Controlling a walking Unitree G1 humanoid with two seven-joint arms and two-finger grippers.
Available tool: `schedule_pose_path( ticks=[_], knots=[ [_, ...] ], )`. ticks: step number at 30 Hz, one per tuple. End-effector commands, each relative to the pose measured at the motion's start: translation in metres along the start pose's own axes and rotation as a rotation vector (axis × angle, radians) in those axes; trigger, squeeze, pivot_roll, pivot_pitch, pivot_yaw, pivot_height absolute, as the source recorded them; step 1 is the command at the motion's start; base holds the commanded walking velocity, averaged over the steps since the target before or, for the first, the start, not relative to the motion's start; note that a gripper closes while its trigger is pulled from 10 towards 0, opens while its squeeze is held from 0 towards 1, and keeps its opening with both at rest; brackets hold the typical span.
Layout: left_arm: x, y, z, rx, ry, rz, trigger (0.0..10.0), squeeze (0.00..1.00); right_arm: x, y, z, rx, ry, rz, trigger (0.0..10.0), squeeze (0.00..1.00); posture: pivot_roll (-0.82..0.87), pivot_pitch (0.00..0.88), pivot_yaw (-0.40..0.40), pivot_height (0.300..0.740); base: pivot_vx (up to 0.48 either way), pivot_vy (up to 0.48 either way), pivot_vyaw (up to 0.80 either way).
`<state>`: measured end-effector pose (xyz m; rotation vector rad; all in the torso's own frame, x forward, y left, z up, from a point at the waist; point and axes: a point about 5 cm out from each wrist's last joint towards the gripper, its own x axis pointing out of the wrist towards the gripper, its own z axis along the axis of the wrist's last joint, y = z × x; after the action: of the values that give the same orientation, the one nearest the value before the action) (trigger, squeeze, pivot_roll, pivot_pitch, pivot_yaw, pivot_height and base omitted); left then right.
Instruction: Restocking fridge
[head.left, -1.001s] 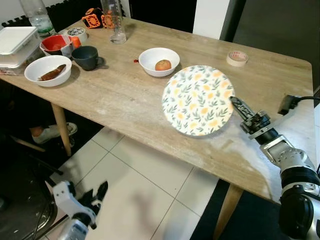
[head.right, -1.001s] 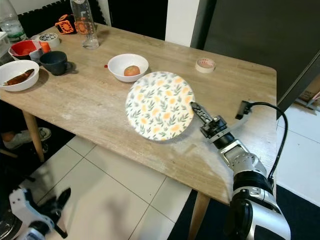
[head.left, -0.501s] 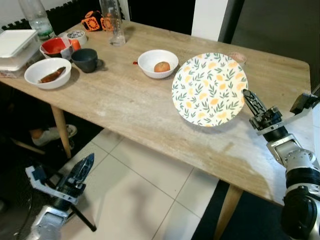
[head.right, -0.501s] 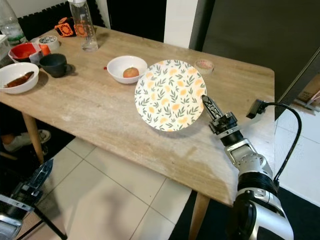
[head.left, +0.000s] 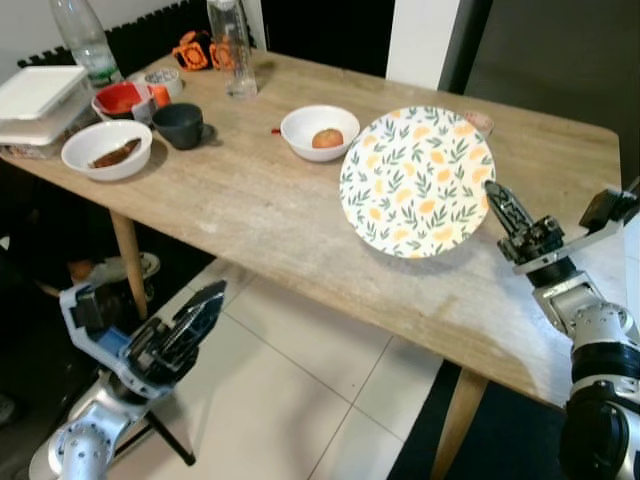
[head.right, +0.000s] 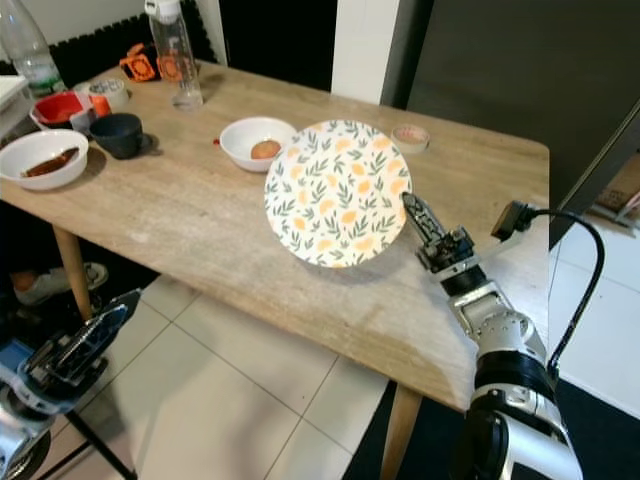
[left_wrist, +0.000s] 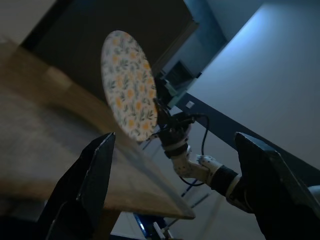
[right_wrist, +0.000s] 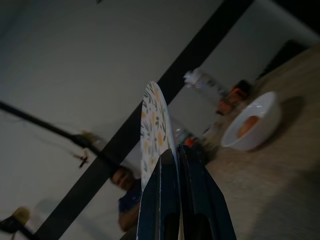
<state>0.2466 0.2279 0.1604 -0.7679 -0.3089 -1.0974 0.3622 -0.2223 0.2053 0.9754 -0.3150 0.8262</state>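
1. Left eye view: my right claw (head.left: 497, 199) pinches the edge of one floral plate (head.left: 417, 181), fingers closed on its rim, plate tilted up off the table (head.left: 250, 190).
2. Right wrist view: the plate rim (right_wrist: 150, 125) sits clamped between my two black fingers (right_wrist: 162, 200).
3. My left claw (head.left: 190, 325) is raised above table height beside the table over the tiled floor (head.left: 300, 380), fingers spread wide in the left wrist view, holding nothing.
4. White bowls, two: one (head.left: 320, 131) just behind the plate with a round brownish food item (head.left: 327, 138) inside, one (head.left: 106, 149) near the table's left end with a dark elongated food piece (head.left: 112, 154) in it.
5. One dark mug (head.left: 181, 125) between the two bowls.
6. One red bowl (head.left: 120, 100) behind the mug.
7. Clear bottles, two: one (head.left: 229, 45) at the far edge, one (head.left: 83, 38) at the far left corner.
8. Two white lidded containers, stacked, at the left end.
9. One tape roll (head.right: 410, 137) behind the plate; another tape roll (head.left: 162, 82) near the red bowl.
10. One orange-black object (head.left: 198, 50) beside the middle bottle, type unclear.
11. A person's shoe (head.left: 115, 270) shows under the table.
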Motion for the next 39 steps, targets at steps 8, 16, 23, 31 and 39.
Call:
schedule_pose_path(
  ticks=[8,16,23,31,39],
  knots=[
    [0.036,-0.002,-0.003,-0.024,-0.049,-0.063,10.0,0.0,0.007,0.01,-0.009,0.021,0.017,0.088,0.0,0.0,-0.02,0.08,0.015,0.74,0.0,0.0,0.0],
    [0.055,0.004,-0.004,-0.029,-0.069,-0.045,10.0,0.0,0.015,0.017,-0.017,0.042,0.031,0.135,0.0,0.0,-0.03,0.069,0.022,0.74,0.0,0.0,0.0],
    [0.061,0.01,-0.013,-0.002,0.003,-0.002,10.0,0.0,0.02,0.024,-0.026,0.053,0.063,0.177,0.0,0.0,-0.03,0.07,0.025,0.74,0.0,0.0,0.0],
    [0.058,0.017,-0.03,0.033,0.137,0.063,10.0,0.0,0.024,0.032,-0.028,0.059,0.072,0.216,0.0,0.0,-0.03,0.071,0.026,0.74,0.0,0.0,0.0],
    [0.062,0.019,-0.034,0.06,0.148,0.073,10.0,0.0,0.023,0.033,-0.032,0.06,0.087,0.215,0.0,0.0,-0.04,0.073,0.028,0.74,0.0,0.0,0.0]
  ],
)
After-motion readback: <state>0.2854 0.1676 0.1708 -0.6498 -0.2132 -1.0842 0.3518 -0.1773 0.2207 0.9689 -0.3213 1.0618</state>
